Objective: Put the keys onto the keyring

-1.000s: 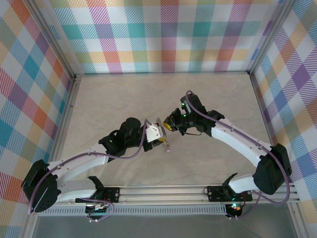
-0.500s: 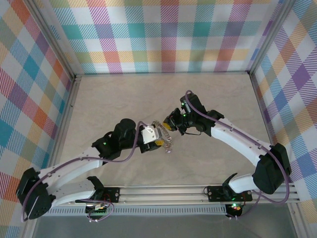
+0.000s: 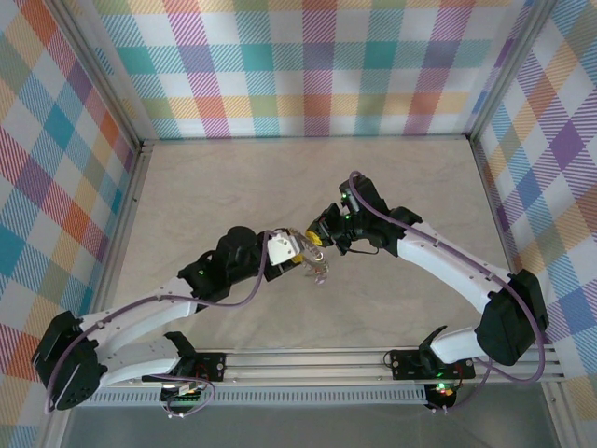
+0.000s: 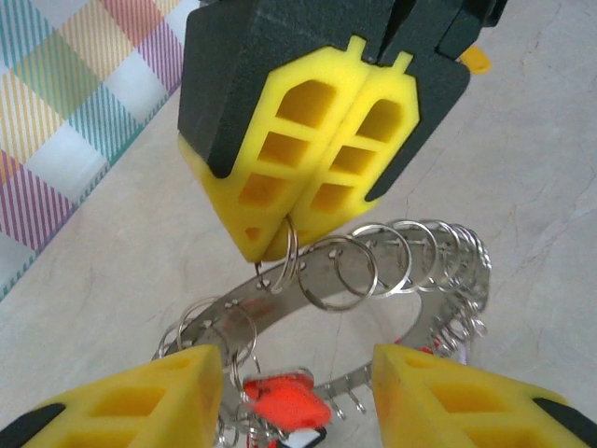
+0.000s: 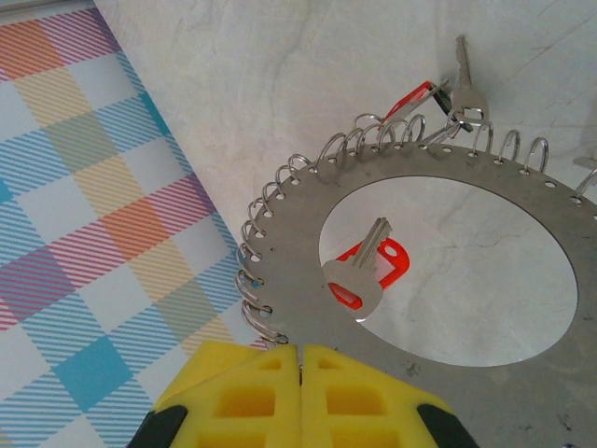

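1. While its yellow fingers are pressed flat together, the right gripper [image 5: 300, 353] pinches the near rim of the keyring [image 5: 298, 233]. The keyring is a flat metal hoop edged with many small wire loops.
2. Seen from the left wrist, the right gripper [image 4: 280, 238] has its tips closed right where one small loop joins the keyring [image 4: 317, 299].
3. Facing the right gripper across the hoop, the left gripper [image 4: 294, 364] has its fingers standing apart. I cannot tell whether they touch the side of the hoop farthest from the right gripper.
4. Just beyond the right gripper's tips, a key with a red head [image 5: 357, 273] shows through the hoop's hole.
5. At the rim farthest from the right gripper, a second key [image 5: 464, 89] sits among the loops.
6. From above, the left gripper [image 3: 311, 264] sits just beside the right gripper [image 3: 317, 238], over the table [image 3: 205, 196].
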You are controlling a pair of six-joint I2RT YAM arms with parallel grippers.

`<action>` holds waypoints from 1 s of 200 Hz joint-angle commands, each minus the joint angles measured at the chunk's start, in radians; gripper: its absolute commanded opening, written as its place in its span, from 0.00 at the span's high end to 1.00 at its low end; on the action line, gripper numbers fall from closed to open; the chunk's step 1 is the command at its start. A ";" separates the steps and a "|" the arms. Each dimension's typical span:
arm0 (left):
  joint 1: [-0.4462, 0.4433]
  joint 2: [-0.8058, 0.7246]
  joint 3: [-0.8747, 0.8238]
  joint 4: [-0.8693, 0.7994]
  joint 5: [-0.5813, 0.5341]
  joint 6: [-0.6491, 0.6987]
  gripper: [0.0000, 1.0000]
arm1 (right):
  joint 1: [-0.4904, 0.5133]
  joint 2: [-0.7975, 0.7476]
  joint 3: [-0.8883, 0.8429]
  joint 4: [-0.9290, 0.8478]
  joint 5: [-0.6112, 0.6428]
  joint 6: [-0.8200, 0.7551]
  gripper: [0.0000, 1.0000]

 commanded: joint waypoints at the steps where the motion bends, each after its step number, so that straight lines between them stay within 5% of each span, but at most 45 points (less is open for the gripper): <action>1: -0.008 0.032 0.051 0.075 -0.008 0.034 0.57 | 0.005 -0.020 0.041 0.003 -0.028 0.053 1.00; 88: -0.008 0.078 0.108 0.046 0.016 0.104 0.75 | 0.004 -0.045 0.030 -0.028 0.005 0.098 1.00; 181: -0.008 0.125 0.140 0.021 -0.006 0.143 0.76 | 0.006 -0.042 0.021 -0.012 -0.009 0.122 1.00; 200: -0.008 0.144 0.155 0.012 -0.013 0.166 0.84 | 0.006 -0.039 0.009 0.006 -0.017 0.141 1.00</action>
